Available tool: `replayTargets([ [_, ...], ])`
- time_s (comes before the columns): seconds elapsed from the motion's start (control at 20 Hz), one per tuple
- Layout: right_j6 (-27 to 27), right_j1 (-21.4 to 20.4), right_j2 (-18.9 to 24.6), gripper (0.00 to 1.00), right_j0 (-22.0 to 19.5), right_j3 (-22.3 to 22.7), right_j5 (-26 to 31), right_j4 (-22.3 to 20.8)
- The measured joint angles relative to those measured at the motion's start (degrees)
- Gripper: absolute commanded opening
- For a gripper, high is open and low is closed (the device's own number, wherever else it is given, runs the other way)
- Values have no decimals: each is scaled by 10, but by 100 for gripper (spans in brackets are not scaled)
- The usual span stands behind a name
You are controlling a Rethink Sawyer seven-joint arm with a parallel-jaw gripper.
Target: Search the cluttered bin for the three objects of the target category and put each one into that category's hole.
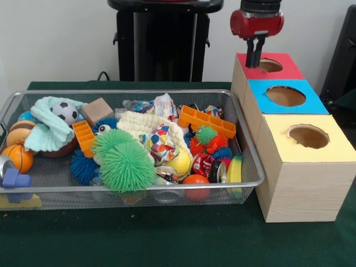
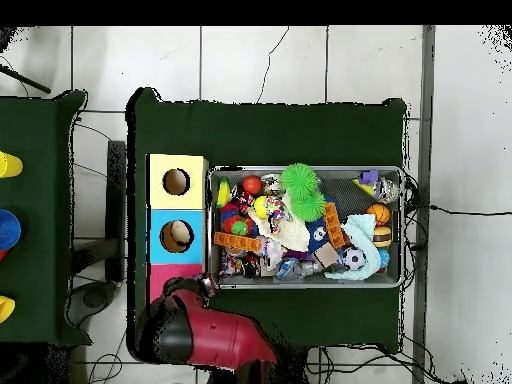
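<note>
The wire mesh bin [image 1: 253, 161] is packed with toys: a large green spiky ball [image 1: 125, 161], a soccer ball [image 1: 67, 112], a basketball [image 1: 18, 157], orange bricks [image 1: 207, 121], a wooden block [image 1: 97, 110], crushed cans [image 1: 203, 164] and small spiky balls [image 1: 206, 146]. Beside it stands a wooden box with a red top [image 1: 289, 71], a blue top [image 1: 314, 103] and a yellow top [image 1: 334, 147], each with a round hole. My gripper [image 1: 256, 55] hangs over the red top's left edge, shut, with nothing visible in it. In the overhead view the red arm [image 2: 215, 335] covers the red top.
A teal cloth [image 1: 50, 130], a blue spiky ball [image 1: 83, 167], a yellow ball [image 1: 181, 161] and a red ball [image 1: 196, 181] also lie in the bin. Green cloth covers the table [image 1: 167, 239]. A second green table [image 2: 35, 200] with coloured objects stands at the overhead view's left.
</note>
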Motion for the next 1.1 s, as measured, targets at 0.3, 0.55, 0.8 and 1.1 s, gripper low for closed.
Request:
replayTargets([
  [0.3,0,-32,7,0,-41,-10,129,0],
  [0.55,0,-48,21,0,-83,-26,196,-1],
  [0.8,0,-45,50,0,-130,-37,193,-16],
  [1.1,0,-25,104,0,-203,-42,176,-57],
])
